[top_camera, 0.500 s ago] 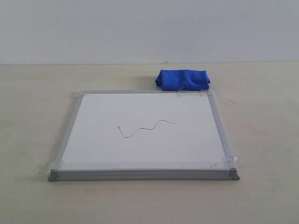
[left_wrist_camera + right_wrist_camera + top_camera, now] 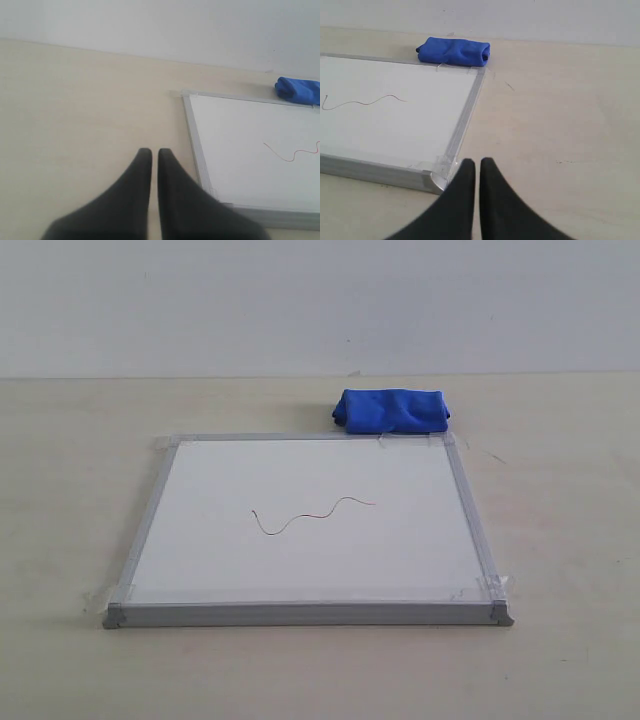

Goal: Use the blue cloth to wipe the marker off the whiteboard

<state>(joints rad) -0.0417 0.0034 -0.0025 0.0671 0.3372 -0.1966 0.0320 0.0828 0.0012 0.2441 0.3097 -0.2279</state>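
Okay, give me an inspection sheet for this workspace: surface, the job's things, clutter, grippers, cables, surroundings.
Surface: pale beige table, matte, with a few faint scuffs.
Job's things: whiteboard lies flat, clear tape at its corners; marker line unwiped near its middle; blue cloth bunched on the table just past the far frame, toward the right corner.
Clutter: nothing seen.
Grippers: left gripper and right gripper both shut and empty, off the board beside its near corners.
Cables: nothing seen.
Surroundings: plain white wall behind the table.

Left wrist view crops whiteboard; blue cloth too.
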